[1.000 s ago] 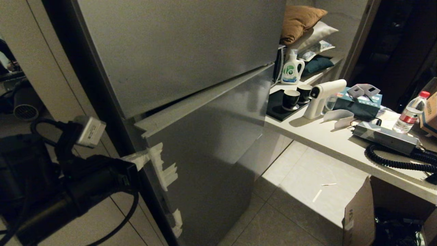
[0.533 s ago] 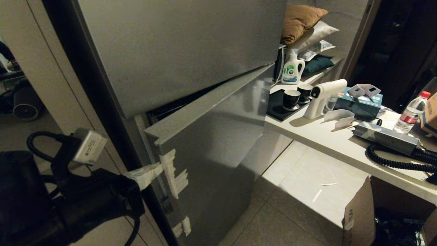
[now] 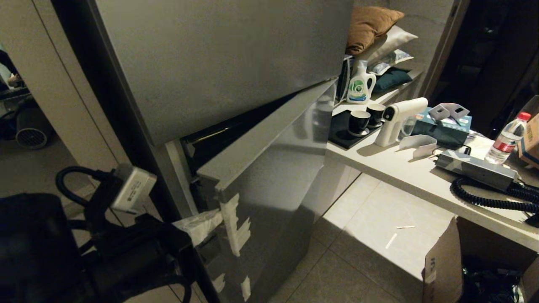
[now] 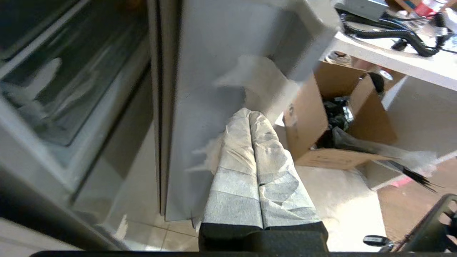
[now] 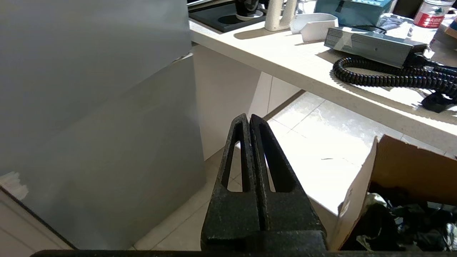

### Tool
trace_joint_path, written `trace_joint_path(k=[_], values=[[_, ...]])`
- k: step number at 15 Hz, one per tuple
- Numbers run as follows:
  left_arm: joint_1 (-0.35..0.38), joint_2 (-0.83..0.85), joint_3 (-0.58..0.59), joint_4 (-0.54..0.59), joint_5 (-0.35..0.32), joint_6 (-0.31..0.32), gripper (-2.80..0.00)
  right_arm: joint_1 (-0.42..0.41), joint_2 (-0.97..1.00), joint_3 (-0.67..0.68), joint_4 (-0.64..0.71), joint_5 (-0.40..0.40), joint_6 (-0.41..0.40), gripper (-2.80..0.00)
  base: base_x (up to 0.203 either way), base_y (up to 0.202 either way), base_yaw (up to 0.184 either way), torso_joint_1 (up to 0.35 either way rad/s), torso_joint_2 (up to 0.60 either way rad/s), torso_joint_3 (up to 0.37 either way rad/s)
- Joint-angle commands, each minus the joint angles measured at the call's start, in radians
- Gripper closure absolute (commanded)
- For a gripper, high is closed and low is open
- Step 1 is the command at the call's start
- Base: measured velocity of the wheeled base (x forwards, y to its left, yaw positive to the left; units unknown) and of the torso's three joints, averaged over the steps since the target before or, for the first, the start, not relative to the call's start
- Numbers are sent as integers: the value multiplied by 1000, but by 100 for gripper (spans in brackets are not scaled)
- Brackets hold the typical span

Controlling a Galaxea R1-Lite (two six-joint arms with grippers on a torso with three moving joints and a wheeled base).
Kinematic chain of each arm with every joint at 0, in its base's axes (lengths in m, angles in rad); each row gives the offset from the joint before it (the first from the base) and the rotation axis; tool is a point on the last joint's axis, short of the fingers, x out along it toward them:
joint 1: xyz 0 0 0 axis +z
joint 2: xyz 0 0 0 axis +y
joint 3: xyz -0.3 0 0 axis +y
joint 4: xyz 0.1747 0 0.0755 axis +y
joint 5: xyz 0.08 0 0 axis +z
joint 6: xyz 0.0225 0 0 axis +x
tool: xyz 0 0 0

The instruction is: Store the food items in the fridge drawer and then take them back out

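Item: left gripper (image 4: pixel 249 116). Fingers, wrapped in pale tape, are pressing together with nothing between them. They are sitting at the taped free edge of the lower fridge door (image 3: pixel 273 176), by the white tape patches (image 3: pixel 236 225), apparently working the door outward. The black arm is showing at the lower left of the head view.

Item: right gripper (image 5: pixel 249 119). Bare black fingers are clenching on nothing, hanging over the tiled floor (image 3: pixel 370 235), apart from the door; judged idle.

Item: lower fridge door. It is standing ajar, a dark gap showing between it and the upper door (image 3: pixel 219 59).

Item: fridge drawer (image 4: pixel 53 96). In the left wrist view a clear bin is showing through the gap, inside the cabinet and seemingly not pulled out. Whether it is holding anything cannot be told.

Item: food items. None are appearing in any view; their place cannot be told.

Item: surroundings. A table (image 3: pixel 391 168) is carrying two dark cups (image 3: pixel 366 118), a white handheld device (image 3: pixel 398 120), a water bottle (image 3: pixel 505 139) and a coiled cable (image 3: pixel 488 195); a cardboard box (image 3: pixel 442 261) is standing on the floor.

Progress: judged early. The door is only partway open; pulling out the drawer, storing the food and taking it back out all appear to be remaining.
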Motion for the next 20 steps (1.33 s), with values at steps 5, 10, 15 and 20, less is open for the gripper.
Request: trace_joint_path(k=[5, 10, 15, 20], values=[[-134, 144, -66, -89, 2, -1, 0, 1, 1, 31, -1, 0, 0, 0, 0, 0, 0, 0, 0, 0], [-315, 187, -96, -140, 8, -10, 0, 1, 1, 31, -1, 0, 1, 0, 0, 0, 0, 0, 0, 0], [-444, 189, -141, -160, -2, -115, 0, 1, 0, 31, -1, 0, 0, 0, 0, 0, 0, 0, 0, 0], [-425, 73, -29, -160, 107, -112, 0, 1, 0, 31, -1, 0, -1, 0, 0, 0, 0, 0, 0, 0]])
